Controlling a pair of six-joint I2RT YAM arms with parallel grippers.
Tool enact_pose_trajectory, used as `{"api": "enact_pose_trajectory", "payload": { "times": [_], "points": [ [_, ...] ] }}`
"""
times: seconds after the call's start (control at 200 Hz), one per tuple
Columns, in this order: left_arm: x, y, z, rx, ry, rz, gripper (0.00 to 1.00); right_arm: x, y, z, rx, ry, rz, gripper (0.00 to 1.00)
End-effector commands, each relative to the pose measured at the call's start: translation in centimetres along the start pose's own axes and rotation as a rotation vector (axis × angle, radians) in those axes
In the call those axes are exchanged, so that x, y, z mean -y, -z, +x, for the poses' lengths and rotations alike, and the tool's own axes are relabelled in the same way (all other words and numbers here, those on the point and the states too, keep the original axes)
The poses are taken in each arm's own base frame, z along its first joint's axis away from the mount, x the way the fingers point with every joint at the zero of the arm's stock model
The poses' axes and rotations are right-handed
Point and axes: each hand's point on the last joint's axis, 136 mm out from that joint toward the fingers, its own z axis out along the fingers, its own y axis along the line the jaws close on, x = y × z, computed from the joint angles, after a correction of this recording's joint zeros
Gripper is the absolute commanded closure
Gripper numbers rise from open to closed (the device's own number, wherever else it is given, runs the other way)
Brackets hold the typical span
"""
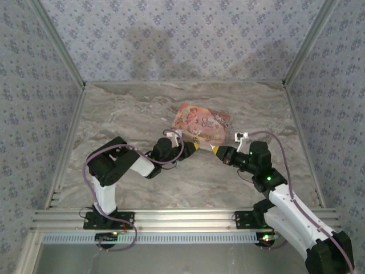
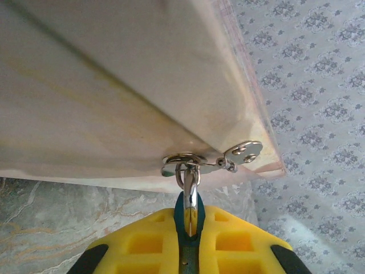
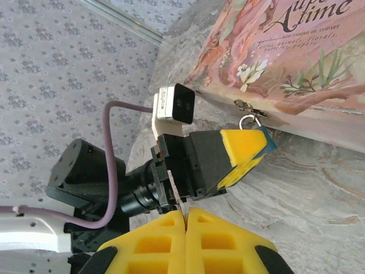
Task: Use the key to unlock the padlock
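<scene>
Nearest, on the side of the pink box facing the arm bases, the right gripper has its yellow pads pressed together. A thin silver blade, seemingly the key, sticks out between them. Closer to the box, the left gripper is clamped on the small teal padlock, pads tight against both its sides. The padlock hangs just off the box's lower edge, its silver shackle looped through the box's metal hasp. In the right wrist view the padlock lies beyond the key's tip, nearer the box, and apart from it. The box lies flat on the marbled table.
</scene>
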Motion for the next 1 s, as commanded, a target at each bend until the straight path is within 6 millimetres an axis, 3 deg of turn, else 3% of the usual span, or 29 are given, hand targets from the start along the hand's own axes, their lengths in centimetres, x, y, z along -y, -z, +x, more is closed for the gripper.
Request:
{"api": "enact_pose_trajectory", "payload": {
  "times": [0.0, 0.165, 0.645, 0.999],
  "points": [
    [5.3, 0.1, -2.3, 0.074, -0.036, 0.147, 0.95, -3.0, 0.6, -1.8, 0.038, -0.034, -0.081, 1.0],
    [5.6, 0.1, -2.3, 0.068, -0.031, 0.158, 0.95, -3.2, 0.7, -2.3, 0.076, -0.118, -0.115, 1.0],
    [7.0, 0.3, -2.2, 0.043, -0.008, 0.2, 0.95, 2.5, -0.3, 0.3, 0.107, -0.309, -0.053, 1.0],
    [8.3, 0.5, -2.7, 0.049, 0.013, 0.229, 0.95, 4.8, -0.7, 1.7, 0.14, -0.328, -0.003, 1.0]
  ]
}}
